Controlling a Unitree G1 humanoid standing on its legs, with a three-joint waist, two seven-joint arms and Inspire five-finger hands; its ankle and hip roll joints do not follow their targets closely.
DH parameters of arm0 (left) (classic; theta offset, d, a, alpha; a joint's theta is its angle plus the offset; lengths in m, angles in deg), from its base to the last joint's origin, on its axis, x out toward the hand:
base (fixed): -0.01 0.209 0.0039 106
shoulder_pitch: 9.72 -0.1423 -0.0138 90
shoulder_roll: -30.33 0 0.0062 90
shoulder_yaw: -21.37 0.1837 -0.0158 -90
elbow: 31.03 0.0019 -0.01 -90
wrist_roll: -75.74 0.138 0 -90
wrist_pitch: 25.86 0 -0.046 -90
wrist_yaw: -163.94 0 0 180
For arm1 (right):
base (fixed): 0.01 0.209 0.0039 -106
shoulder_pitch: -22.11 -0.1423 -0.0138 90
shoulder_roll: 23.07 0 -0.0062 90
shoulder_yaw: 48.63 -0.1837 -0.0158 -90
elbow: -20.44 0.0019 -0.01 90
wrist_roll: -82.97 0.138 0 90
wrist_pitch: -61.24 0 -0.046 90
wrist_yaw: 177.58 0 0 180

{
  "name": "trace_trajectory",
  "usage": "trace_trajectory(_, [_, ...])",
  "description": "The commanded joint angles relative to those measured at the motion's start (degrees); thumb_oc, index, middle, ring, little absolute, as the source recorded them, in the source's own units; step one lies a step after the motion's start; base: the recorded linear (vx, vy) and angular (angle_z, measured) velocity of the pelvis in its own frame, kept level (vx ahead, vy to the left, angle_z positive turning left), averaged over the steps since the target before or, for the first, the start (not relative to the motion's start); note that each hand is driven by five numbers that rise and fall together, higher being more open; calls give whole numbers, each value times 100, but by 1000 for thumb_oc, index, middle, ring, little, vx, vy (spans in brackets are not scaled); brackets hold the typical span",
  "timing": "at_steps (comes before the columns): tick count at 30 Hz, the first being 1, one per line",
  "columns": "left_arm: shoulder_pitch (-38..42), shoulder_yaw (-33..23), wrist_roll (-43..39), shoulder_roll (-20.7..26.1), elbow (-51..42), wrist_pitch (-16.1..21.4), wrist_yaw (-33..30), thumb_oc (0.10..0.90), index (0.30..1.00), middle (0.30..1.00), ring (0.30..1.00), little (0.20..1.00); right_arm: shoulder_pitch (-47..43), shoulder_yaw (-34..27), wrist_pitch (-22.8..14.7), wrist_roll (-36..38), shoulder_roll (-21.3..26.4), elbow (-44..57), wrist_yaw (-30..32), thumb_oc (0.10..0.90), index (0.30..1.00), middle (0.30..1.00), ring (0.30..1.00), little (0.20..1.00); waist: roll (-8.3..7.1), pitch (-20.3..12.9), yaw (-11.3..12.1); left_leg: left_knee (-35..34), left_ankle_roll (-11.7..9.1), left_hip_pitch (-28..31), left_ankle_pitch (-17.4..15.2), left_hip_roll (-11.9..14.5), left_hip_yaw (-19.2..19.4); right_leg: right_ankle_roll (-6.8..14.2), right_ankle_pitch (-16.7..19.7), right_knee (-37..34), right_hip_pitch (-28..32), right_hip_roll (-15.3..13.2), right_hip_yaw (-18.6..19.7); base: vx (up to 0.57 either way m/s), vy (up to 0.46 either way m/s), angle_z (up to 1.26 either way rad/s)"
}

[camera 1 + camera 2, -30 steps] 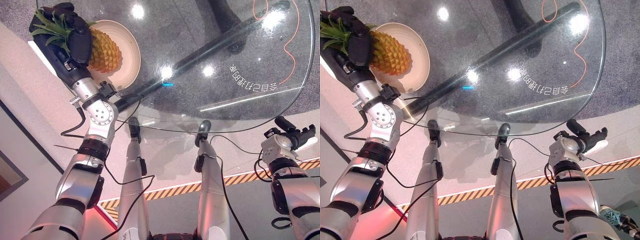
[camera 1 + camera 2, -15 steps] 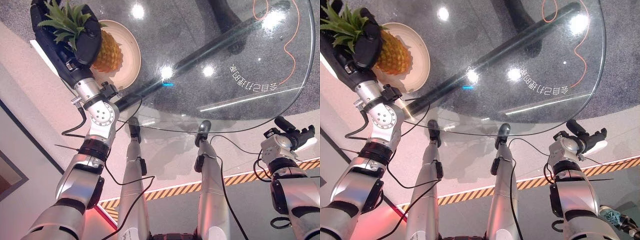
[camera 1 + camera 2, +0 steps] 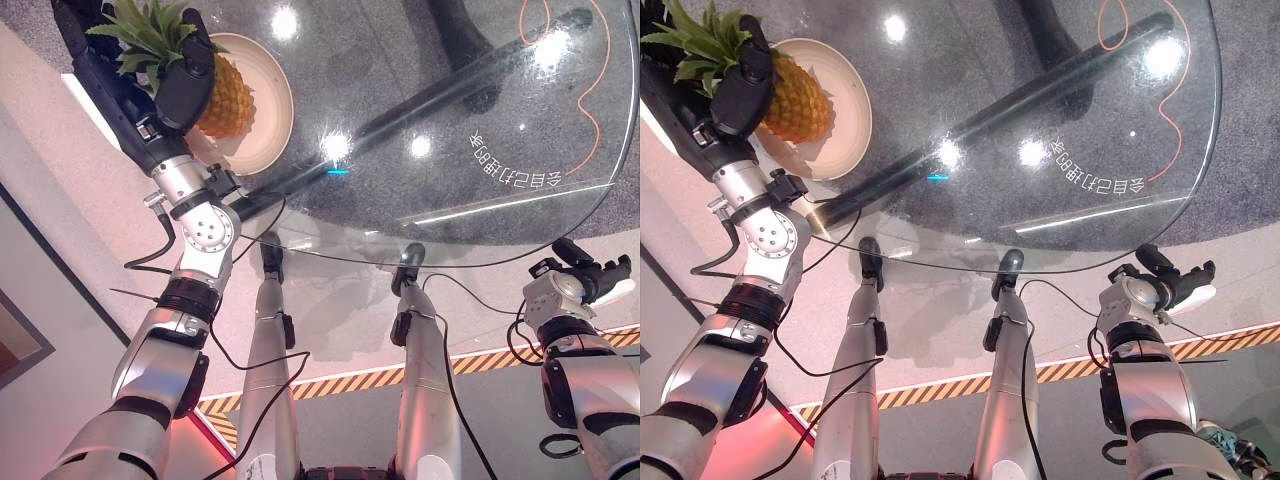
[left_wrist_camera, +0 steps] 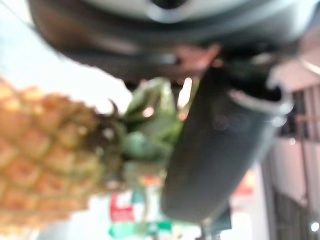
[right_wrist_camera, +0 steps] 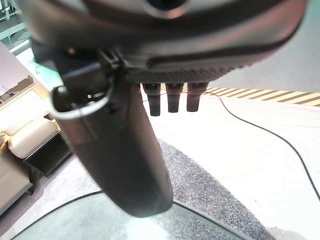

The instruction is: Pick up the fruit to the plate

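1. The left hand is open around the pineapple at the base of its green crown; the left wrist view shows the thumb against the leaves.
2. The pineapple sits over the cream plate, body toward the plate's middle, crown sticking out past the rim on the robot's left.
3. The plate sits at the edge of the round glass table, nearest the robot's left arm.
4. The right hand is idle, low beside the table's near right edge; its fingers are relaxed and it holds nothing.
5. Risk: the grip is on leaves, not the body. Leaves may bend or slip, so the fruit could swing or drop early.
6. Risk: if left tilted, the pineapple likely rolls. It is rounded and the plate looks shallow, so it could go over the rim and off the table edge nearby.
7. Risk: the fingers may snag the crown as they pull away and drag the fruit back off the plate.
8. Risk: pressing down at the plate's outer side could tip or slide it on the smooth glass.
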Motion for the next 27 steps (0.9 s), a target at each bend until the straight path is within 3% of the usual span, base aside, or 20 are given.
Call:
trace_trajectory(1, [359,-159,488,188,-526,706,-118,800,900,900,900,900,149,-71,-300,73,281,-108,180,800,900,900,900,900,-253,-141,153,877,222,-181,-967,-258,-211,-91,106,-312,83,257,-190,0,0,0])
trace_trajectory(27, [-373,-72,876,276,-855,651,-77,800,900,900,900,900,389,-138,-373,164,317,-95,83,800,900,900,900,900,-205,-141,302,970,241,-160,-1052,-289,-273,-70,47,-214,135,214,-289,0,0,0])
